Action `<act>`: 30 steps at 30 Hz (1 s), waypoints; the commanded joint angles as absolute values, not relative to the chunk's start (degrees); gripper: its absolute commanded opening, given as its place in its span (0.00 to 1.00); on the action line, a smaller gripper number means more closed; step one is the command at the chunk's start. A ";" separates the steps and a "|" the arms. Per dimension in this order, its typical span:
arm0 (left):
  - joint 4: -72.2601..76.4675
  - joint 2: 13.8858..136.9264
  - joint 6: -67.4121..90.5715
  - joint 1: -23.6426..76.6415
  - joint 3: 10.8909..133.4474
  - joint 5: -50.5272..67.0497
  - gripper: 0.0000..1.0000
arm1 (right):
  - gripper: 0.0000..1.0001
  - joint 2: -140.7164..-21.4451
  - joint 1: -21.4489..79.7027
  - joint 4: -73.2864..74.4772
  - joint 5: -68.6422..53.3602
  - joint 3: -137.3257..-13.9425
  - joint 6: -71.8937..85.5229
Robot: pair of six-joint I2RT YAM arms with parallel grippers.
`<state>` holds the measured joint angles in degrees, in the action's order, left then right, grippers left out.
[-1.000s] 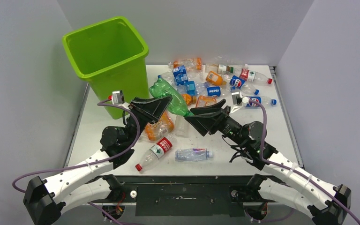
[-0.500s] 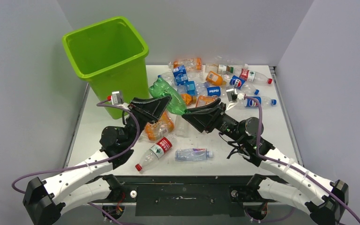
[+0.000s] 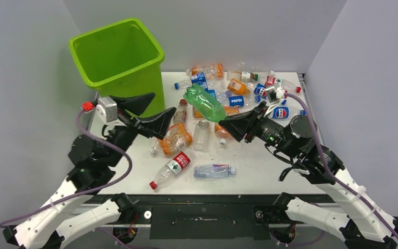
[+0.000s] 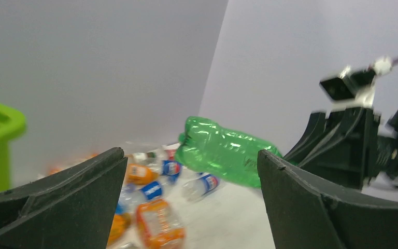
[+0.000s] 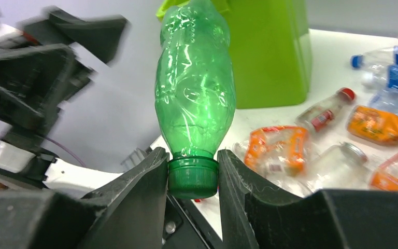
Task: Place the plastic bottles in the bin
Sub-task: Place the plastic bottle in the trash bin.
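The green plastic bottle (image 3: 204, 102) hangs in the air over the table's middle, to the right of the lime-green bin (image 3: 116, 57). My right gripper (image 3: 227, 122) is shut on its green cap (image 5: 193, 177), and the body (image 5: 195, 93) points away toward the bin (image 5: 269, 52). My left gripper (image 3: 163, 102) stands wide open beside the bin's front wall, nothing between its fingers. In the left wrist view the green bottle (image 4: 223, 153) floats beyond the open left gripper (image 4: 190, 155). Several plastic bottles (image 3: 238, 88) lie piled at the back of the table.
Closer in lie an orange-labelled bottle (image 3: 176, 137), a clear one (image 3: 202, 135), a red-labelled one (image 3: 170, 168) and a small clear one (image 3: 213, 170). Grey walls enclose the table on three sides.
My left gripper let go of the green bottle, opened wide and drew back left toward the bin. The right gripper shut on the bottle's cap and lifted it up and to the right.
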<state>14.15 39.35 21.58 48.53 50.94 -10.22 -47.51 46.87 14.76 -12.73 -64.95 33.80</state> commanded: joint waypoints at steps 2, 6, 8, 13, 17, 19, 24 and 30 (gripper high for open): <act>-21.31 43.76 -14.22 49.49 68.07 3.94 0.96 | 0.05 -51.64 46.64 41.11 -8.29 -76.64 28.78; -34.31 49.01 -30.14 58.71 72.92 1.63 0.96 | 0.05 -55.39 46.60 48.87 -10.43 -83.41 27.44; -39.10 53.28 -36.21 67.13 75.37 -11.27 0.96 | 0.05 -56.79 46.69 50.74 -11.23 -85.66 27.04; -41.53 62.40 -45.70 75.05 79.08 -22.76 0.96 | 0.05 -60.06 46.75 52.33 -14.28 -88.67 25.79; -38.86 63.76 -49.68 75.06 79.51 -21.94 0.96 | 0.05 -61.22 46.77 52.56 -15.40 -89.78 25.05; -38.29 64.82 -51.18 74.93 79.92 -22.54 0.96 | 0.05 -61.55 46.80 52.32 -16.55 -90.00 24.96; -34.37 65.61 -53.68 73.08 79.02 -24.41 0.99 | 0.05 -61.83 46.83 52.41 -17.56 -90.60 24.48; -30.36 64.33 -52.79 69.18 77.04 -19.24 0.91 | 0.05 -61.52 46.81 50.93 -21.29 -90.62 25.03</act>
<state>-36.03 65.87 -51.75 70.98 77.14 -21.32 -62.46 46.54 53.65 -17.85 -88.38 25.06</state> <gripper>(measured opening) 0.963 0.350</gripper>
